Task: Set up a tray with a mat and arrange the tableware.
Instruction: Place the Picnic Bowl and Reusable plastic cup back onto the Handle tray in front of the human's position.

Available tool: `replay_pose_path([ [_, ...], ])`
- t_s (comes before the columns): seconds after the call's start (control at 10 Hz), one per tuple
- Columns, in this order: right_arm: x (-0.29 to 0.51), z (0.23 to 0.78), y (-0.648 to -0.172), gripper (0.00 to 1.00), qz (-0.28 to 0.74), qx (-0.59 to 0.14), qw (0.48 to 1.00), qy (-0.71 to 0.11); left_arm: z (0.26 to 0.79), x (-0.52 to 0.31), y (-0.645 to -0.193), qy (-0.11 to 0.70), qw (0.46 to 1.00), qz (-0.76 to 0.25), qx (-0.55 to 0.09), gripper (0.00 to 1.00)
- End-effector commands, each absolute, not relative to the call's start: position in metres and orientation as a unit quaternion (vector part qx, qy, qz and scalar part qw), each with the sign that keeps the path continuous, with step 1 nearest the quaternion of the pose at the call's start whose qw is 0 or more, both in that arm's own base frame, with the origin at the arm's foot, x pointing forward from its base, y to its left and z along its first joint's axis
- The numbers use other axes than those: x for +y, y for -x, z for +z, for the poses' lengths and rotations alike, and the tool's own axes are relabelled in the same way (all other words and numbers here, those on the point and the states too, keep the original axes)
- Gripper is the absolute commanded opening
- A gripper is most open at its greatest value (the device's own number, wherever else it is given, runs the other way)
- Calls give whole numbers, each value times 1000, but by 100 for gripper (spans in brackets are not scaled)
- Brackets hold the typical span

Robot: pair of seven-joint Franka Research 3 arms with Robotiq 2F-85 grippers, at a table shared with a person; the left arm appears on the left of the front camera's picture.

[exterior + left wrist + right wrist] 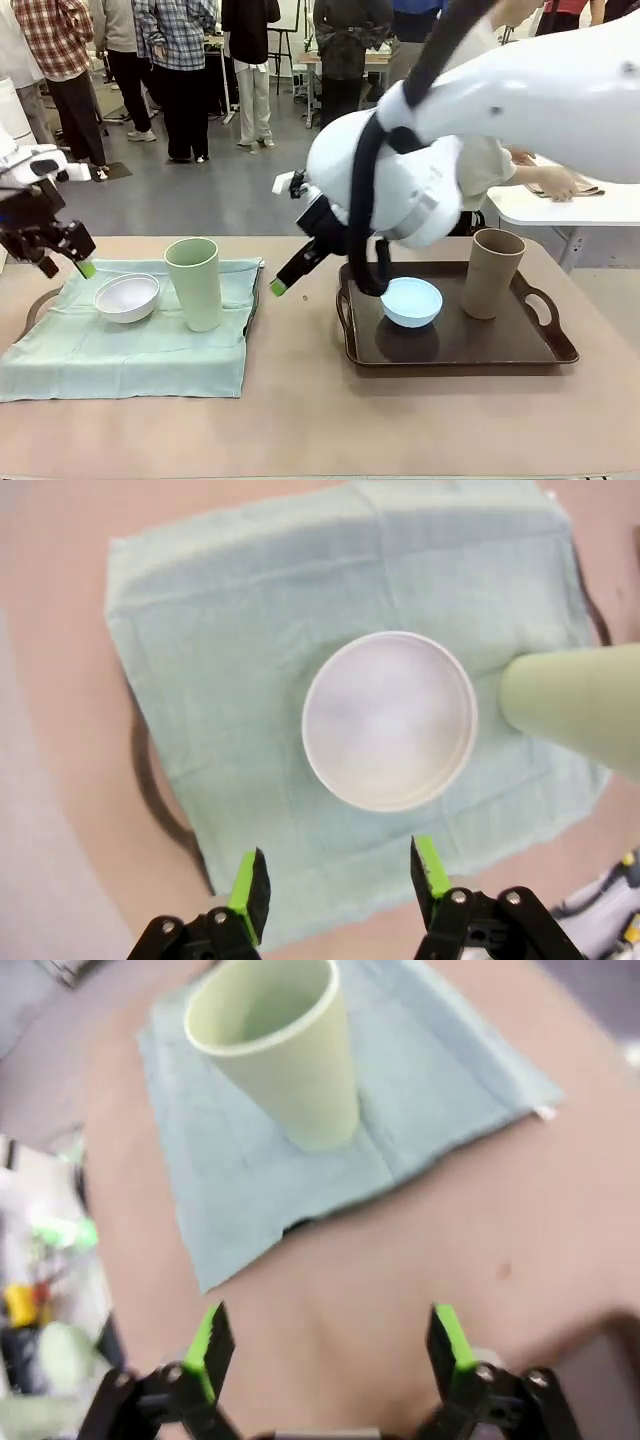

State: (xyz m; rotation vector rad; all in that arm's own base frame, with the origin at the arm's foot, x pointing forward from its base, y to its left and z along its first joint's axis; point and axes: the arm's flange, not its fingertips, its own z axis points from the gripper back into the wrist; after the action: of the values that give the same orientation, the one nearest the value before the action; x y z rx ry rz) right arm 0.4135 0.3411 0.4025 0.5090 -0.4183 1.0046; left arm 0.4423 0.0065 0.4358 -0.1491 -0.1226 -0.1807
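A light green mat (140, 350) covers the left tray, whose handle (38, 303) sticks out at the left. On the mat stand a white bowl (127, 297) and a pale green cup (195, 283). My left gripper (68, 266) hangs open just left of and above the bowl. In the left wrist view the white bowl (388, 720) lies ahead of the open left gripper (340, 875), apart from it. My right gripper (280, 285) is open over bare table between the trays. The right wrist view shows the green cup (275, 1050) beyond its green fingertips (212, 1338).
The dark brown right tray (520, 350) holds a light blue bowl (411, 301) and a tan cup (493, 272). My right arm's white body (400, 180) looms over that tray. A person's hand (555, 183) rests on a white table at the back right.
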Motion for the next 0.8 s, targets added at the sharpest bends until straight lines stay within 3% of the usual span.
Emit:
replay_pose_path([
  [0.0,328,459,-396,100,414,-144,876,-202,478,-17,-432,32,991,-116,-59,75],
  [0.3,301,516,-375,100,299,-77,943,-124,525,-72,-419,-13,986,-151,-66,75],
  [0.7,294,576,-349,100,222,-57,972,-48,553,-129,-406,-49,985,-156,-62,75],
])
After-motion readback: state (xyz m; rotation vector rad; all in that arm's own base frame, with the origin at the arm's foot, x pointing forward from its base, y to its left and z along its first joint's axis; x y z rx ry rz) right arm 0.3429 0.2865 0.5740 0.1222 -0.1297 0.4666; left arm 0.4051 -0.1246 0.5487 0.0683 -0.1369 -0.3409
